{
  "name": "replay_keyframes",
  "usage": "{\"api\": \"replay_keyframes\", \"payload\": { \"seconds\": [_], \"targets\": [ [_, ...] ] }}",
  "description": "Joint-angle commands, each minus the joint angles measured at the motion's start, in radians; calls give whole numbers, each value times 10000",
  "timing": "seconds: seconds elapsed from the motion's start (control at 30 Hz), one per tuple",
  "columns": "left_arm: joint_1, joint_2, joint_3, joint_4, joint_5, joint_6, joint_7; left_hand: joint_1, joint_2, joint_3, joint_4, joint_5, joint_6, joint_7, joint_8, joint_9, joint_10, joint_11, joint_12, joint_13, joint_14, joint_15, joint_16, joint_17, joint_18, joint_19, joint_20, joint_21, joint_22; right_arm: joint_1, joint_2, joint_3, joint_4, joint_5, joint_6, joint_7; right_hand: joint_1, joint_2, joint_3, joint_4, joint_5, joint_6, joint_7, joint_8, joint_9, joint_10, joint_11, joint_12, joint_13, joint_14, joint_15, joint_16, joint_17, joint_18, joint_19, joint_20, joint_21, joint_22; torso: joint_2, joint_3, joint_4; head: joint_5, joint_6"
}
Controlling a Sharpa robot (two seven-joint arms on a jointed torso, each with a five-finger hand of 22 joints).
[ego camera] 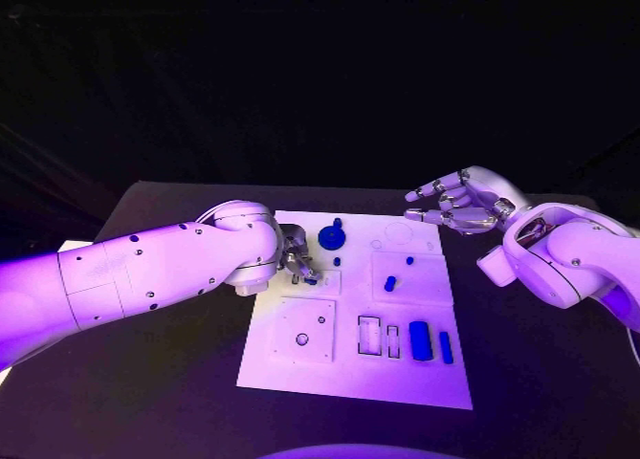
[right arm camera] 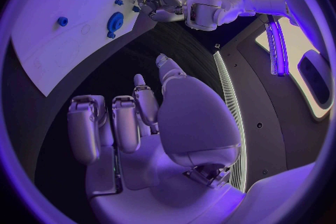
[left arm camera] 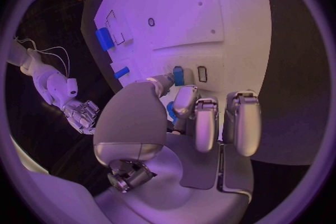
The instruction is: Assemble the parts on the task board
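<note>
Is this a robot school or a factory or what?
Probably a robot test lab, not a factory. A white task board with small blue parts lies on a black table, and two robot hands work over it: the left robot hand on the board, the right robot hand open above the table.

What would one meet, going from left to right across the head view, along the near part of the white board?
Small round hole → two rectangular slots → thick blue cylinder → thin blue bar, all on the task board.
</note>
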Motion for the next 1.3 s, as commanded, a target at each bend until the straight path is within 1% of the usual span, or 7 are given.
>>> {"api": "replay_keyframes", "payload": {
  "seconds": [0.03,0.33,0.5,0.67,0.8,1.0,1.3],
  "targets": [
    [-78,-8,-61,-17,-47,512,-462,-44,-44,1694,-1637,-10,-9,-64,-30,12,26,18,-64,-27,1054,-8,30,2634,-196,812,34,59,2172,-10,11,0,0,-9,162,40,0,111,-52,-8,63,67,-22,55,16,-12,-52,6,357,694,-11,-53,1024,73,-75,-16,-51,1205,5,6,-2,4,17],
    [-78,19,-61,-62,-26,484,-506,-143,-30,1791,-1618,-15,1,-62,-5,59,49,22,-55,-21,1054,-5,30,2634,-196,813,35,60,2176,-12,8,0,4,-10,163,35,0,111,-52,-8,63,67,-22,55,16,-12,-52,6,357,694,-11,-53,1024,73,-75,-16,-51,1205,0,9,-1,7,28],
    [-76,63,-62,-133,157,477,-568,-491,-12,1814,-1476,-45,43,-92,35,144,100,10,-9,17,1054,-9,30,2634,-195,812,39,58,2175,-12,1,-1,19,-14,163,32,0,111,-52,-8,63,67,-22,55,16,-12,-52,6,357,694,-11,-53,1024,73,-75,-16,-51,1205,-1,15,-2,11,34],
    [-74,143,-62,-241,290,541,-624,-1269,-115,1457,-1062,-83,253,-182,55,207,205,-53,174,214,1054,-56,30,2634,-200,824,10,68,2198,-12,-13,-1,43,-21,172,28,0,111,-52,-8,63,67,-22,55,16,-12,-52,6,357,694,-11,-53,1024,73,-75,-16,-51,1205,2,15,-6,13,23],
    [-75,219,-65,-345,325,627,-649,-1654,-175,1188,-893,-80,377,-231,17,218,232,-94,230,275,1054,-96,30,2634,-209,846,-24,88,2235,-12,-27,-1,67,-25,175,26,-1,111,-56,-7,63,67,-23,55,16,-15,-52,0,353,693,-11,-54,1022,74,-78,-17,-53,1202,9,14,-13,4,17],
    [-84,346,-68,-510,256,665,-674,-1949,-263,884,-826,-82,586,-307,61,270,311,-156,352,405,1054,-150,30,2634,-220,873,-74,115,2282,-12,-38,-1,108,-27,180,58,-2,114,-67,-5,62,70,-24,54,19,-28,-53,-27,335,690,-11,-64,1008,79,-94,-17,-65,1183,2,12,-2,-52,22],
    [-94,390,-70,-588,80,453,-660,-2484,-337,290,-549,-99,779,-353,86,329,368,-194,411,468,1054,-186,30,2634,-228,893,-117,131,2315,-11,-59,-1,125,-16,113,115,0,116,-68,-6,63,70,-24,53,20,-15,-54,3,353,695,-12,-52,1029,74,-79,-18,-55,1200,-1,12,-5,-40,22]
  ]
}}
